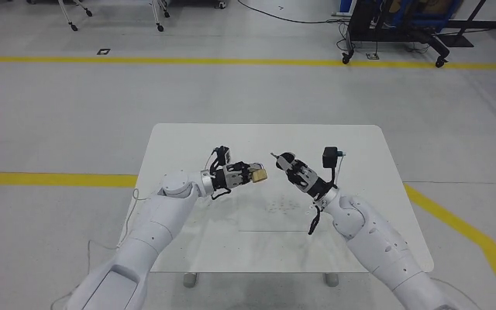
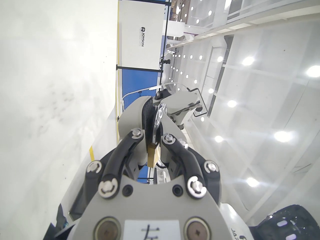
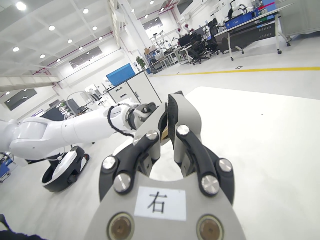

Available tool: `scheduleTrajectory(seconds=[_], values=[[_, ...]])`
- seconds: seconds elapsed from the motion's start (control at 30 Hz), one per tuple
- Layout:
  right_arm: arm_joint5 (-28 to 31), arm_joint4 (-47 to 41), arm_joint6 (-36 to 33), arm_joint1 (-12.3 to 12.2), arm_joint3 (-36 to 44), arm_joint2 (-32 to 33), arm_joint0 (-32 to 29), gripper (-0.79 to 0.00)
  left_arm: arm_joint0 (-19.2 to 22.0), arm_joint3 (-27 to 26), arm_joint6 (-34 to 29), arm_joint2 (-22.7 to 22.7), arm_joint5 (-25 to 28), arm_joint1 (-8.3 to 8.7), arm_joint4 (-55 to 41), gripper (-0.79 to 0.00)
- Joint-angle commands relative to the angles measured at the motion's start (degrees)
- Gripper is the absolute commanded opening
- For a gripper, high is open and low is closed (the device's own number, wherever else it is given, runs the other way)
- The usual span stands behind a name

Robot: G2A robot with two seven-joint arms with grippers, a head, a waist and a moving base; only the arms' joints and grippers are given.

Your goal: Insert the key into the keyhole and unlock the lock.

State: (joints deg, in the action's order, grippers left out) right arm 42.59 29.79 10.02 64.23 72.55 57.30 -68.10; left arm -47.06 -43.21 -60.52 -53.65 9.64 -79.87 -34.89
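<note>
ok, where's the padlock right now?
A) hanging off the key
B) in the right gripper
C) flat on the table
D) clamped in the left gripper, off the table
D: the left gripper is shut on the brass padlock, holding it above the table.

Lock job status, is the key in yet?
Not yet. Done: both parts are picked up over the white table. In hand: left gripper shut on the brass padlock with silver shackle, right gripper shut on the small metal key, a gap between them. Remaining: insert the key, turn it.
</note>
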Motion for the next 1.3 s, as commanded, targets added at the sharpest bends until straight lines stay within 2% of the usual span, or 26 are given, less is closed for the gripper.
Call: scheduleTrajectory(seconds=[0.0, 0.2, 0.3, 0.47, 0.6, 0.97, 1.07, 1.27], values=[[0.1, 0.0, -0.3, 0.0, 0.0, 0.0, 0.0, -0.785, -0.1, -0.1, 0.1, -0.1, 0.4, 0.03, 0.0, -0.785], [0.1, 0.0, -0.3, 0.0, 0.0, 0.0, 0.0, -0.785, -0.3, -0.1, 0.4, -0.1, 0.2, 0.03, -0.1, -0.785], [-0.4, -0.6, -1.0, 0.0, 0.6, -0.1, -0.3, -0.785, -2.8, 0.1, 3.2, -1.6, -1.7, 0.06, -3.8, -0.785], [-8.3, -5.3, -7.3, -0.3, 6.6, 1.5, -3.8, -0.785, -2.6, -1.1, 7.9, 0.5, -6.6, -1.18, -4.1, -0.785], [-17.8, -8.9, -11.2, -1.3, 15.3, 5.7, -10.0, -0.785, -1.2, -0.5, 9.8, 2.6, -7.2, -2.81, -5.7, -0.785], [-17.8, -8.9, -11.2, -1.3, 15.3, 5.7, -10.0, -0.785, -1.2, -0.3, 9.8, 2.7, -7.2, -2.93, -5.9, -0.785], [-18.1, -10.3, -11.3, -1.2, 15.8, 5.6, -10.3, -0.785, -2.1, -1.1, 15.9, 2.3, -5.7, -2.61, -2.5, -0.785], [-22.9, -16.4, -13.1, -0.6, 19.3, 5.0, -12.1, -0.785, -4.7, -4.2, 19.0, -0.2, -3.6, -2.41, -5.2, -0.785]])
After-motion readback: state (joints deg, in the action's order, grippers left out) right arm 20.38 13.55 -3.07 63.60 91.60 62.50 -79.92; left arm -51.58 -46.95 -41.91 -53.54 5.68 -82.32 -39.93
